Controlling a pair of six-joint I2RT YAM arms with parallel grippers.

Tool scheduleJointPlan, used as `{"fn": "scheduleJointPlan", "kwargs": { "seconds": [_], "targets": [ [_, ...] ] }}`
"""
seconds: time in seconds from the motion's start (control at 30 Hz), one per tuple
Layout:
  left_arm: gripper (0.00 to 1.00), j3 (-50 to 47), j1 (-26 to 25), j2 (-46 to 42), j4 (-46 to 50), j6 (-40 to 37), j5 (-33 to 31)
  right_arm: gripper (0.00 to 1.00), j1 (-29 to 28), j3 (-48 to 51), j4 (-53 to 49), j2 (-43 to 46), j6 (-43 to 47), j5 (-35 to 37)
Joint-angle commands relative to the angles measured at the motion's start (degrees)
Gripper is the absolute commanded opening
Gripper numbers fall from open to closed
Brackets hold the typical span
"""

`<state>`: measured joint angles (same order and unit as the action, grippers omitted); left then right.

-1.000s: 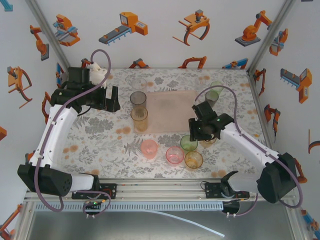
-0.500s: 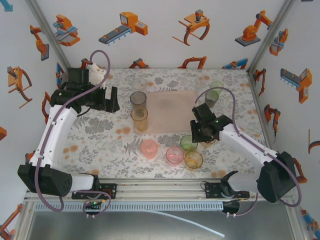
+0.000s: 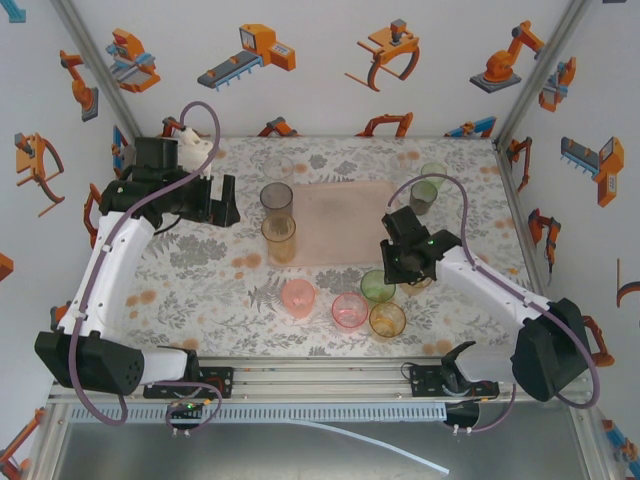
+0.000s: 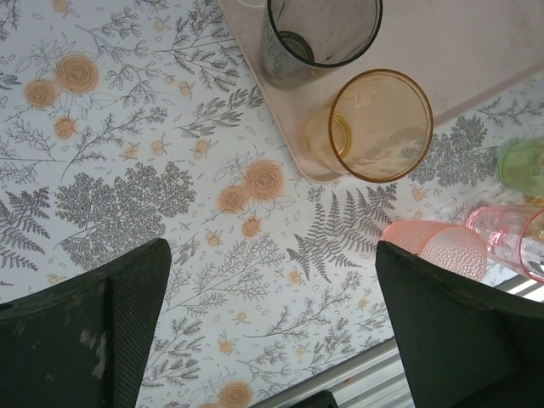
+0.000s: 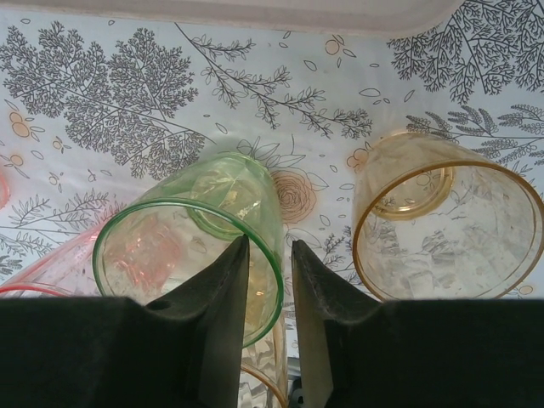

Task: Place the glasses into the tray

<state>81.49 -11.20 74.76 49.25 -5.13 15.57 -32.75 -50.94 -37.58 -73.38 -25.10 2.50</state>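
The tray [image 3: 345,222] lies on the table [image 3: 200,265], toward its far side. The top view gives ten glasses.

- **On the tray:** two stand at its left edge, a grey glass [image 3: 277,197] and, nearer, a tall orange glass [image 3: 280,235].
- **Behind these two:** a clear glass [image 3: 278,166] stands just behind them; it is not possible to tell if it is on the tray.
- **By the far right corner of the tray:** a pale green glass [image 3: 434,172] and a dark green glass [image 3: 424,194] stand on the table.
- **In front of the tray:** five stand on the table, a frosted pink glass [image 3: 299,297], a smooth pink glass [image 3: 349,309], a green glass [image 5: 170,246], a short orange glass [image 3: 387,320] and an amber glass [image 5: 442,221].

The right hand [image 5: 268,246] is low between the green glass and the amber glass. Its fingers are nearly together, one inside the green rim and one outside, with the wall between them. They do not pinch it yet. The left hand [image 4: 272,246] hangs above the table, left of the tray. It is wide open and holds nothing.
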Motion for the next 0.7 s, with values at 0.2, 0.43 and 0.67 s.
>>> {"fn": "scheduleJointPlan", "kwargs": {
  "seconds": [0.2,0.43,0.67],
  "targets": [
    [0.99,-0.8,0.2,-1.7,-0.5,0.5,1.4,0.23,-0.5,1.0,0.4,-0.3,-0.7,2.2],
    [1.00,-0.8,0.3,-1.9,-0.5,0.5,1.4,0.20,-0.5,1.1,0.4,0.0,-0.6,3.0],
    [1.00,-0.9,0.2,-2.1,-0.5,0.5,1.3,0.14,-0.5,1.3,0.4,0.6,-0.6,3.1]
  ]
}}
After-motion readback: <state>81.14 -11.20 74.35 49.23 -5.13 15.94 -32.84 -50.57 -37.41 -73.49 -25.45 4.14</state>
